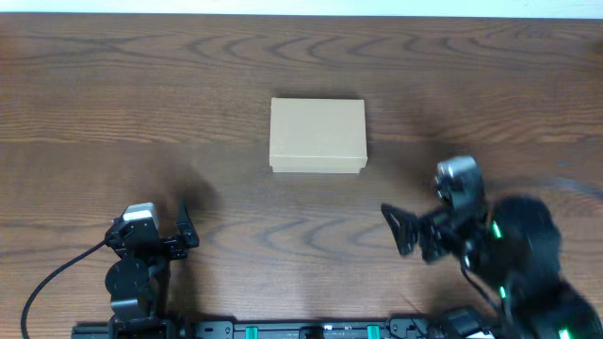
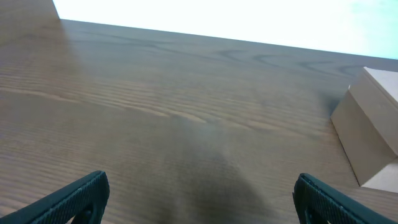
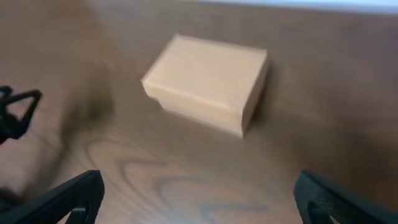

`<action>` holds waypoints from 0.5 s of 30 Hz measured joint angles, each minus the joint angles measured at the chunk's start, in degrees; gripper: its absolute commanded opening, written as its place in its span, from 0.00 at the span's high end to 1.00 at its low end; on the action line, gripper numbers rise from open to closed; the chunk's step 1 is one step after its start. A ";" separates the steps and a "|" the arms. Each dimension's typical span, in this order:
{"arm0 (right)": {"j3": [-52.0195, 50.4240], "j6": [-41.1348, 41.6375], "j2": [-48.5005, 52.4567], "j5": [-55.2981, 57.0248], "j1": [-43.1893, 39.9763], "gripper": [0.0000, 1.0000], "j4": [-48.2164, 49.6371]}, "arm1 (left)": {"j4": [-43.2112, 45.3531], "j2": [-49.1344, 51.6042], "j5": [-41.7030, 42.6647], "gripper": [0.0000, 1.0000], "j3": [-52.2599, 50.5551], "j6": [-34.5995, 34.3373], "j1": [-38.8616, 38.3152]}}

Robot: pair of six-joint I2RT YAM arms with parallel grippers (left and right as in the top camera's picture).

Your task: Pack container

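The container [image 1: 317,134] is a small plain tan cardboard box with its lid shut, at the middle of the wooden table. It also shows in the right wrist view [image 3: 208,81] and at the right edge of the left wrist view [image 2: 373,121]. My left gripper [image 1: 184,229] is open and empty at the front left, well apart from the box; its fingers frame bare table [image 2: 199,196]. My right gripper [image 1: 403,231] is open and empty at the front right, pointing left toward the box, fingers wide apart [image 3: 199,196]. No tape rolls are in view.
The wooden table [image 1: 113,104] spreads all round the box. The left arm's black cable [image 1: 57,278] curls at the front left. The left gripper's tip [image 3: 18,112] shows at the left edge of the right wrist view.
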 measured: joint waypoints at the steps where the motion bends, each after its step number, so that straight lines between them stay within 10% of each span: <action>1: -2.05 -0.28 -3.08 0.55 0.39 0.01 0.79 | 0.00 0.00 0.00 0.04 0.00 0.00 0.00; 15: -26.58 -1.07 -25.59 3.41 3.89 0.01 7.82 | 0.02 0.00 0.00 0.05 0.00 0.00 0.00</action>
